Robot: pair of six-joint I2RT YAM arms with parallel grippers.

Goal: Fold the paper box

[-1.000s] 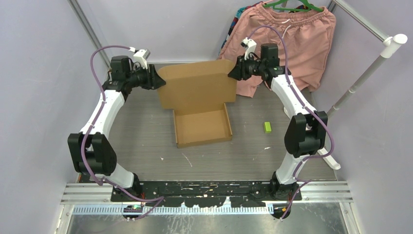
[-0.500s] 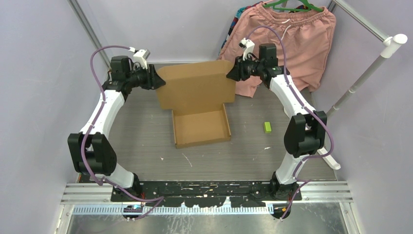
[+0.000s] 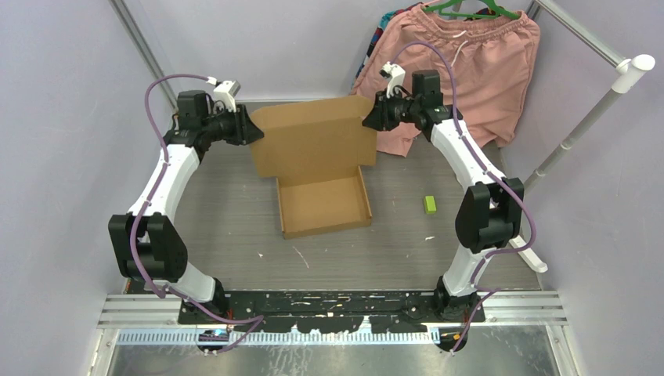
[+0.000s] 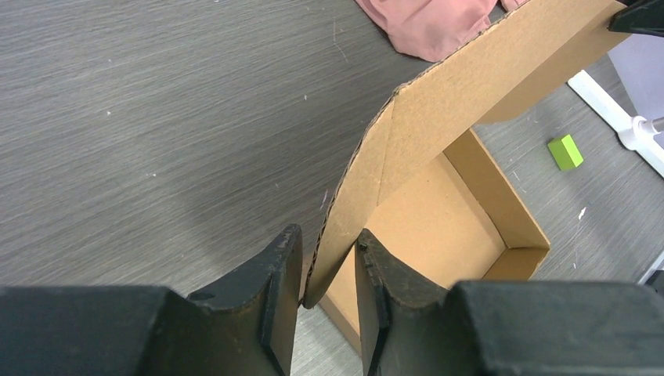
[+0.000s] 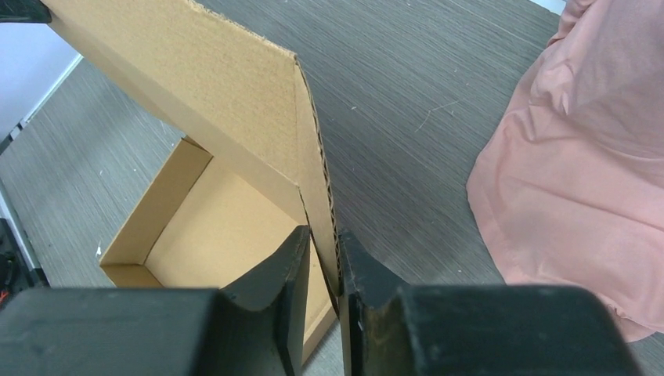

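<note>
Paper box (image 3: 317,160) lid's side flaps between both arms' jaws.

Pink shorts (image 3: 462,63) hanging on a green hanger (image 3: 470,8) at the far right. Small green block (image 3: 430,204) lying on the grey table (image 3: 235,211). White pole (image 3: 595,117) leaning right.

A robotics lab test cell is showing here: plain lavender walls (image 3: 70,86) are enclosing a grey desk (image 3: 227,211), with two arms sitting bolted to a metal rail (image 3: 329,309).
</note>
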